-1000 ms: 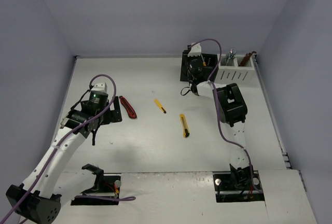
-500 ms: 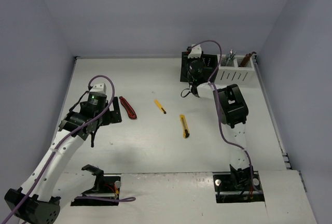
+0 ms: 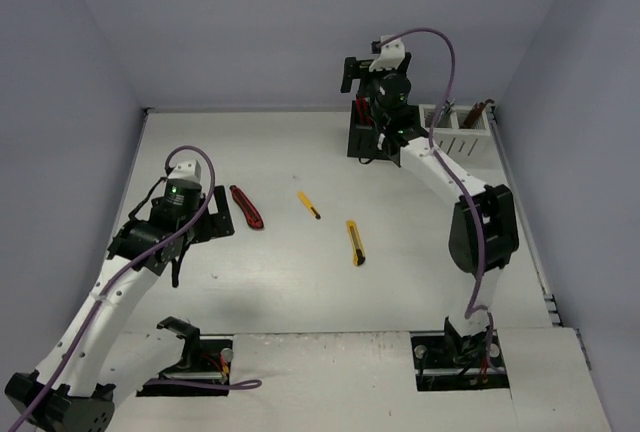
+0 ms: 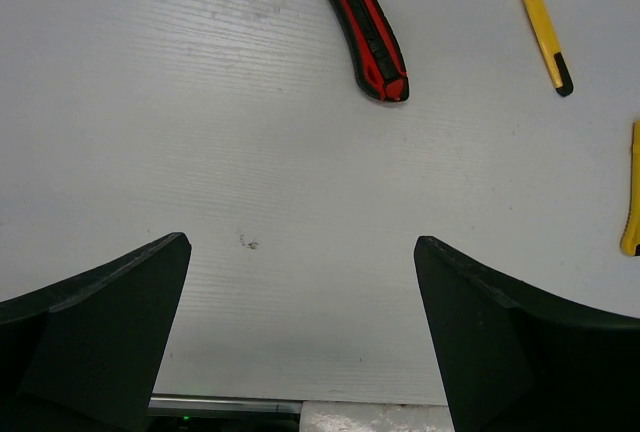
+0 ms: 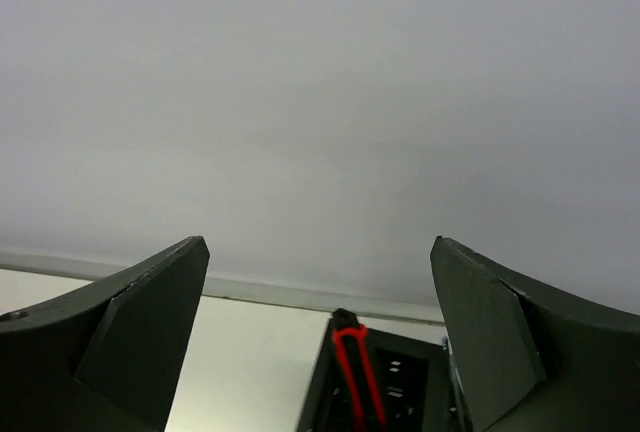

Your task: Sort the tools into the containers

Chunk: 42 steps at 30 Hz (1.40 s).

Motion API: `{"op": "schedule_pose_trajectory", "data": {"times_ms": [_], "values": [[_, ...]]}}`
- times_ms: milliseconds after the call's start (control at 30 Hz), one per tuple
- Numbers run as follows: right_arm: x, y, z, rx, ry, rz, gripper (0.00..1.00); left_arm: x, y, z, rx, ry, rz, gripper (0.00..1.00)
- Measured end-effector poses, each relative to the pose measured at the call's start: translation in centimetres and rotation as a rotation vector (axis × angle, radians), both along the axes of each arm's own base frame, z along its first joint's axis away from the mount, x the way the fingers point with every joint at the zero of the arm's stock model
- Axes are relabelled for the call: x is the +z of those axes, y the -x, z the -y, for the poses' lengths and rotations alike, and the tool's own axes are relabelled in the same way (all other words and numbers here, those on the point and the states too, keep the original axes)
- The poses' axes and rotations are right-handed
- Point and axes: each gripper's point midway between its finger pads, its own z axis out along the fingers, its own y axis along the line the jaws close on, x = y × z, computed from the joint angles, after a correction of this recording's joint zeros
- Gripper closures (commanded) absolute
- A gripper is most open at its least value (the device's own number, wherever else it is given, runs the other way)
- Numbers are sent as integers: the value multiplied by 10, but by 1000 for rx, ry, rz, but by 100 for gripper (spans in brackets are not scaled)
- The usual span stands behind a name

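Left tool [image 4: 300,252] hung open and empty on the nearer arm; red-black knife [image 4: 362,27] lay just ahead, slightly right, long axis pointing roughly away.

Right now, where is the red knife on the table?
The red knife lies left of centre in the top view, between the left gripper and the small yellow knife, touching neither.

3 knives [image 3: 309,204] lie on the table [image 3: 300,287]; behind them, rightward, the left box [image 3: 358,142] stands beside the right box [image 3: 452,142].
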Motion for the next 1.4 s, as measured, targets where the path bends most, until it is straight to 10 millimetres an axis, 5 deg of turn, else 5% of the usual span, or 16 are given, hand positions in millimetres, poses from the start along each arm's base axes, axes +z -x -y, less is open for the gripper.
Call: {"op": "schedule_pose_trajectory", "data": {"times_ms": [167, 333, 567, 767, 967, 1100, 1267, 1400], "values": [[32, 36, -20, 74, -7, -75, 12, 1, 0, 0, 1, 2, 5, 6], [20, 85, -82, 227, 36, -238, 20, 8, 3, -2, 3, 11, 35, 6], [-57, 171, -174, 457, 131, -554, 24, 25, 8, -10, 21, 8, 104, 6], [-154, 215, -217, 554, 220, -803, 25, 32, 15, -16, 33, 6, 139, 6], [-245, 235, -244, 566, 332, -959, 24, 33, 22, -20, 37, 0, 142, 6], [-280, 239, -261, 569, 375, -990, 26, 32, 25, -23, 42, -7, 138, 6], [-288, 236, -268, 556, 387, -981, 25, 32, 25, -23, 48, -8, 133, 7], [-275, 223, -258, 490, 375, -940, 22, 22, 19, -21, 86, 2, 85, 7]]}}
